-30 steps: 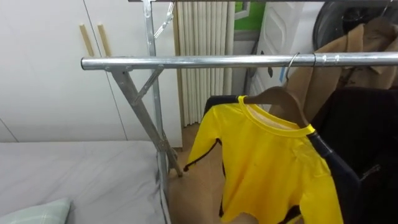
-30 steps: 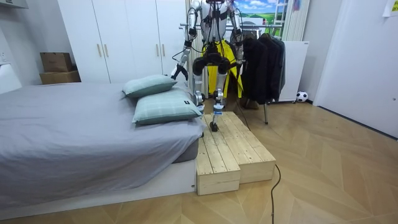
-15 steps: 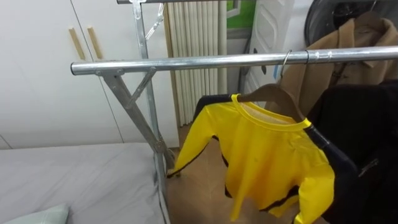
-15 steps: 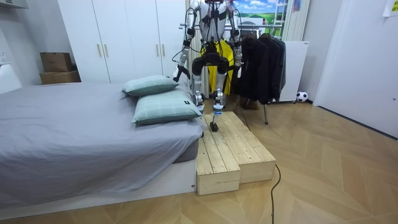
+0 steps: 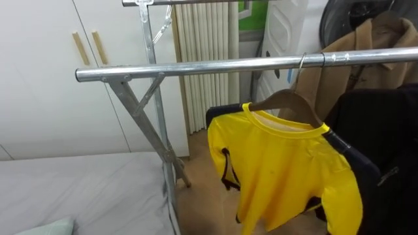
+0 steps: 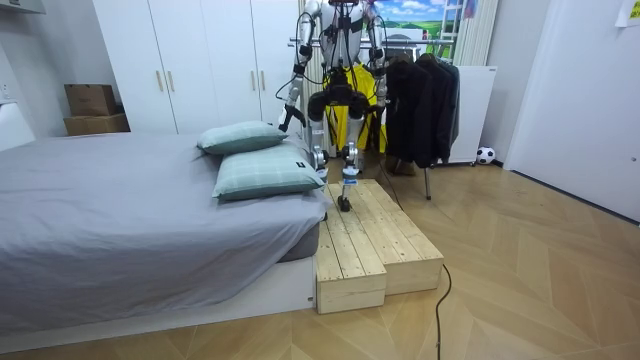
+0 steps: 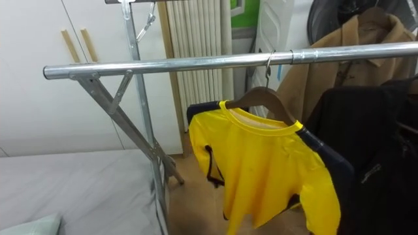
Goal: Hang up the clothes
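A yellow long-sleeved shirt (image 5: pixel 281 170) with dark trim hangs on a wooden hanger (image 5: pixel 285 101). The hanger's hook sits over the horizontal metal rail (image 5: pixel 196 66) of the clothes rack. The shirt's near sleeve hangs down at its left side. In the room view I stand on the wooden platform (image 6: pixel 375 240) facing the rack, with the yellow shirt (image 6: pixel 368 92) in front of me. My left hand (image 6: pixel 287 113) hangs low at the room view's left of my body. My right hand (image 6: pixel 384 98) is down beside the dark clothes.
A dark jacket (image 5: pixel 385 150) and a tan coat (image 5: pixel 356 52) hang right of the shirt. The rack's slanted leg (image 5: pixel 147 127) stands by the grey bed (image 5: pixel 78 189). White wardrobe doors (image 5: pixel 46 78) are behind. Two pillows (image 6: pixel 265 172) lie near the platform.
The shirt's near sleeve, flung out leftwards before, has swung back in and now hangs straight down. The head camera has shifted a little; my stance in the room view is unchanged.
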Motion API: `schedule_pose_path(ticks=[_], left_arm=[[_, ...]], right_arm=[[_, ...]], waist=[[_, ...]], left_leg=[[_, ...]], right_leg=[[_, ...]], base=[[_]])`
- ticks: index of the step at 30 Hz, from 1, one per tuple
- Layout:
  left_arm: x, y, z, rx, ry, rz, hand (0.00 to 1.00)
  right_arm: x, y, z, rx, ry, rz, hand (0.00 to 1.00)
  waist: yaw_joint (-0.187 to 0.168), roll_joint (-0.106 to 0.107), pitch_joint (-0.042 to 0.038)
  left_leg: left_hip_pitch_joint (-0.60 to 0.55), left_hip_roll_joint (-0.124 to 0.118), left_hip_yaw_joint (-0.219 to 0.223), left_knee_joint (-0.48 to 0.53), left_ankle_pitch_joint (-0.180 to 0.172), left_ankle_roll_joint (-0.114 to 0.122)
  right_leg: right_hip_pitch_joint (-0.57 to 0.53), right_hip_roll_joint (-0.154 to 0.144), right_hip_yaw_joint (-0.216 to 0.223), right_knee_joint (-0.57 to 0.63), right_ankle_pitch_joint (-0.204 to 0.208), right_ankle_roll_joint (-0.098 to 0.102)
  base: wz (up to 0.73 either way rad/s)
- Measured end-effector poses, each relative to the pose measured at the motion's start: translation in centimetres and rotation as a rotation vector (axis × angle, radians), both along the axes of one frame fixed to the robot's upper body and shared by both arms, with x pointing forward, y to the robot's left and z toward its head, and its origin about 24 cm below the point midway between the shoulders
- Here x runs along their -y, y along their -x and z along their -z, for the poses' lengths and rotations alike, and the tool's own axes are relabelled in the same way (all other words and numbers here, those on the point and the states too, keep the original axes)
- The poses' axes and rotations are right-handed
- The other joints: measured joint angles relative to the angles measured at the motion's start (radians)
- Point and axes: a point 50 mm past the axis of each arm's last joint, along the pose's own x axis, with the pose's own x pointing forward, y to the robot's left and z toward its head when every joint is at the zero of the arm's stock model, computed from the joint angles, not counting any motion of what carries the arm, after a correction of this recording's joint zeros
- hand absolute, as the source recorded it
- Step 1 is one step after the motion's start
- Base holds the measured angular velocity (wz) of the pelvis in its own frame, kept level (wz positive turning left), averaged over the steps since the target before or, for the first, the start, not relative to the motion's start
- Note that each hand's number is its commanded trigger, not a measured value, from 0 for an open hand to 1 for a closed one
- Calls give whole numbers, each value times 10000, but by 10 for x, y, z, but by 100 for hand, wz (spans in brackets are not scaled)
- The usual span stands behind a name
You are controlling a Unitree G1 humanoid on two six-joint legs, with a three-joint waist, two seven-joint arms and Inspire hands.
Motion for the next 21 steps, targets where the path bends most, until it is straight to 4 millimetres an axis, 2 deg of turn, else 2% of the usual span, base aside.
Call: schedule_pose_path(ticks=[5, 12, 15, 21], left_arm=[[1, -1, 0, -10, 26, 126, 0], [2, 0, 1, -114, 164, 254, 0], [2, 1, 1, -243, 242, 288, 0], [2, 1, 1, -318, 372, 290, 0]], right_arm=[[-1, -1, 0, -38, 49, -92, 0], [-2, 2, 1, -222, 34, -4, 0], [-1, 3, 2, -336, 12, 23, 0], [-1, 4, 2, -545, -73, 57, 0]], waist=[[-5, -27, -12], [-9, 26, -6], [-13, 8, -26], [-13, 7, -54]], left_leg=[[-11, -4, -16, 7, 0, 1], [18, -20, -67, 3, 16, 25], [42, -21, -85, 9, 15, 26], [33, -19, -127, 63, 14, 25]], right_leg=[[-2, -10, -22, -26, 21, 32], [91, -41, -124, -44, 66, -42], [159, -47, -150, -41, -1, 23], [172, -63, -196, 1, -25, 11]], base=[[0], [4], [4], [2]])
